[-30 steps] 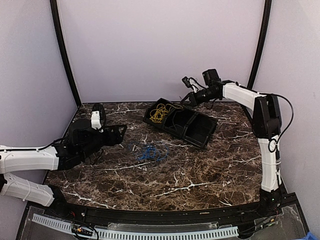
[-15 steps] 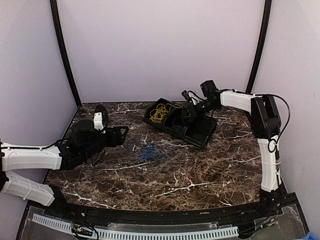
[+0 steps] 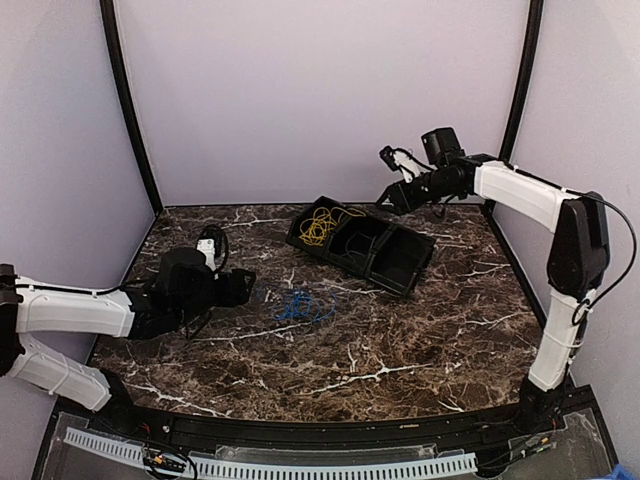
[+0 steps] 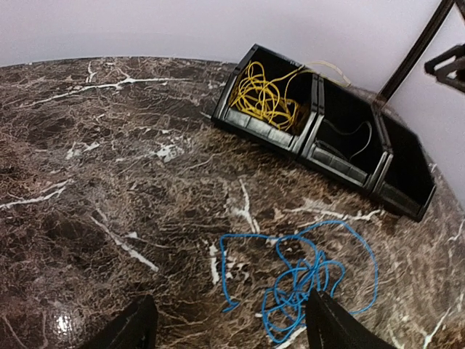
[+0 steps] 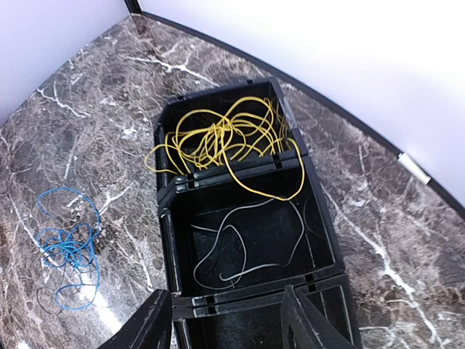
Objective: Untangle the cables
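Top external view gives you the bin (image 3: pixel 345 262) as your marker: a black tray of three compartments lying slantwise on the marble table (image 3: pixel 400 350). The yellow cable (image 3: pixel 322 227) sits coiled in the bin's left end compartment, and your right wrist view shows one loop of it drooping over the divider into the middle compartment, where a thin grey wire (image 5: pixel 240 247) lies curled on the floor. The blue cable (image 3: pixel 303 306) lies in a loose tangle on the table on the near side of the bin, apart from its wall and touching nothing else. Your left gripper (image 3: pixel 240 285) is low over the table, left of the bin's near side and just left of the blue cable; its fingers stand wide apart with nothing between them. Your right gripper (image 3: pixel 392 178) hangs in the air above the far side of the bin, looking down into it, fingers parted and empty.
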You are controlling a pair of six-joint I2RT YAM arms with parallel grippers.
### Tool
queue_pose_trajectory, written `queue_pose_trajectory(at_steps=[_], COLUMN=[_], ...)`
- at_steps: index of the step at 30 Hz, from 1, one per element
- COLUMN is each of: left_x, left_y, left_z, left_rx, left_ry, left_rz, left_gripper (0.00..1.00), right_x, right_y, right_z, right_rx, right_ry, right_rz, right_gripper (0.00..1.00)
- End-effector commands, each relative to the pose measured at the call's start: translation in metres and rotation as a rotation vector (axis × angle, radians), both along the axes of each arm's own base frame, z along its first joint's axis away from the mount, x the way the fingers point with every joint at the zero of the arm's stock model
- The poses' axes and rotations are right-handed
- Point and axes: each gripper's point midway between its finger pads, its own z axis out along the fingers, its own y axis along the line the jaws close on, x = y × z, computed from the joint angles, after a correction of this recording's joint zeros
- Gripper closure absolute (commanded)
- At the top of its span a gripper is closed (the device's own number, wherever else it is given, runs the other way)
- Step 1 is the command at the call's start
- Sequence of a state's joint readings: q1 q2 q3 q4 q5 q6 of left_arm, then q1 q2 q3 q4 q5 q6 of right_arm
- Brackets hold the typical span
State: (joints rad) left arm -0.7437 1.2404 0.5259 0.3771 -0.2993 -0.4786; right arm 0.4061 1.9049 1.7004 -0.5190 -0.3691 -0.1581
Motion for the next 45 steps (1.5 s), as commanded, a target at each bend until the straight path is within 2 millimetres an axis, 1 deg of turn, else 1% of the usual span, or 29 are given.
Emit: queue_pose_trajectory(at_steps=[1, 2, 3, 4, 7, 9, 10, 11, 12, 14, 17, 19, 23, 24, 27, 28, 30, 32, 33, 34, 35, 36, 39, 40, 41, 42, 43, 44, 45], left_x=[-0.002, -0.001, -0.003, -0.001, -0.001, 0.003, 0.003, 0.003, 0.002, 0.001, 0.002, 0.001, -0.002, -0.001, 0.001, 0.004, 0.005, 0.006, 0.006, 0.006, 0.007, 0.006, 0.004, 0.002, -0.001, -0.006, -0.012, -0.022, -0.026], left_y=[0.001, 0.002, -0.002, -0.001, -0.01, -0.016, -0.017, -0.019, -0.02, -0.02, -0.017, -0.018, -0.024, -0.025, -0.023, -0.023, -0.024, -0.027, -0.029, -0.03, -0.031, -0.03, -0.033, -0.034, -0.036, -0.04, -0.047, -0.051, -0.054], left_z=[-0.02, -0.026, -0.029, -0.035, -0.047, -0.051, -0.057, -0.058, -0.064, -0.071, -0.083, -0.097, -0.11, -0.11, -0.12, -0.119, -0.122, -0.123, -0.122, -0.121, -0.116, -0.114, -0.078, -0.055, -0.041, -0.011, 0.007, 0.035, 0.05], left_rx=[0.017, 0.004, -0.023, -0.027, -0.055, -0.038, -0.021, -0.007, 0.01, 0.054, 0.156, 0.213, 0.241, 0.239, 0.26, 0.264, 0.269, 0.27, 0.267, 0.263, 0.259, 0.263, 0.227, 0.206, 0.19, 0.165, 0.135, 0.11, 0.087], left_ry=[0.099, 0.121, 0.141, 0.162, 0.227, 0.253, 0.27, 0.278, 0.29, 0.297, 0.311, 0.342, 0.37, 0.365, 0.357, 0.34, 0.333, 0.323, 0.319, 0.317, 0.309, 0.31, 0.248, 0.193, 0.158, 0.075, 0.023, -0.059, -0.101], left_rz=[0.022, 0.028, 0.014, 0.018, -0.02, -0.044, -0.051, -0.069, -0.076, -0.104, -0.144, -0.174, -0.221, -0.222, -0.22, -0.22, -0.224, -0.244, -0.25, -0.255, -0.256, -0.261, -0.282, -0.297, -0.312, -0.335, -0.379, -0.413, -0.432], left_gripper=[0.29, 0.32, 0.33, 0.34, 0.39, 0.39, 0.39, 0.38, 0.37, 0.41, 0.43, 0.44, 0.46, 0.46, 0.5, 0.52, 0.6, 0.75, 0.79, 0.86, 0.9, 0.97, 1.0, 1.0, 1.0, 1.0, 1.0, 1.0, 1.0], right_x=[-0.034, -0.044, -0.054, -0.064, -0.093, -0.108, -0.114, -0.12, -0.125, -0.134, -0.14, -0.142, -0.144, -0.143, -0.145, -0.146, -0.147, -0.149, -0.15, -0.15, -0.149, -0.149, -0.136, -0.132, -0.129, -0.127, -0.127, -0.127, -0.13], right_y=[0.019, 0.027, 0.035, 0.045, 0.07, 0.085, 0.091, 0.096, 0.101, 0.106, 0.109, 0.108, 0.108, 0.108, 0.109, 0.108, 0.108, 0.107, 0.108, 0.108, 0.108, 0.108, 0.112, 0.114, 0.116, 0.119, 0.123, 0.126, 0.13], right_z=[-0.006, -0.012, -0.018, -0.025, -0.042, -0.047, -0.049, -0.05, -0.05, -0.052, -0.059, -0.062, -0.062, -0.061, -0.061, -0.062, -0.063, -0.065, -0.066, -0.066, -0.066, -0.065, -0.049, -0.04, -0.029, -0.017, -0.003, 0.011, 0.024], right_rx=[0.024, 0.021, 0.012, 0.007, -0.018, -0.03, -0.033, -0.035, -0.034, -0.034, -0.051, -0.057, -0.057, -0.055, -0.053, -0.055, -0.056, -0.058, -0.058, -0.057, -0.056, -0.057, -0.075, -0.076, -0.069, -0.054, -0.032, -0.006, 0.021], right_ry=[-0.006, -0.004, -0.005, 0.001, 0.012, 0.014, 0.017, 0.021, 0.023, 0.025, 0.03, 0.036, 0.038, 0.039, 0.04, 0.042, 0.044, 0.045, 0.046, 0.046, 0.041, 0.037, -0.026, -0.053, -0.083, -0.11, -0.136, -0.157, -0.174], right_rz=[0.153, 0.196, 0.245, 0.292, 0.416, 0.48, 0.505, 0.524, 0.544, 0.572, 0.583, 0.584, 0.585, 0.583, 0.586, 0.586, 0.588, 0.59, 0.593, 0.595, 0.596, 0.598, 0.572, 0.575, 0.578, 0.583, 0.592, 0.604, 0.622], right_gripper=[0.48, 0.49, 0.51, 0.53, 0.54, 0.54, 0.54, 0.54, 0.54, 0.54, 0.53, 0.53, 0.53, 0.53, 0.53, 0.53, 0.53, 0.53, 0.53, 0.53, 0.53, 0.53, 0.51, 0.5, 0.48, 0.47, 0.46, 0.44, 0.43])
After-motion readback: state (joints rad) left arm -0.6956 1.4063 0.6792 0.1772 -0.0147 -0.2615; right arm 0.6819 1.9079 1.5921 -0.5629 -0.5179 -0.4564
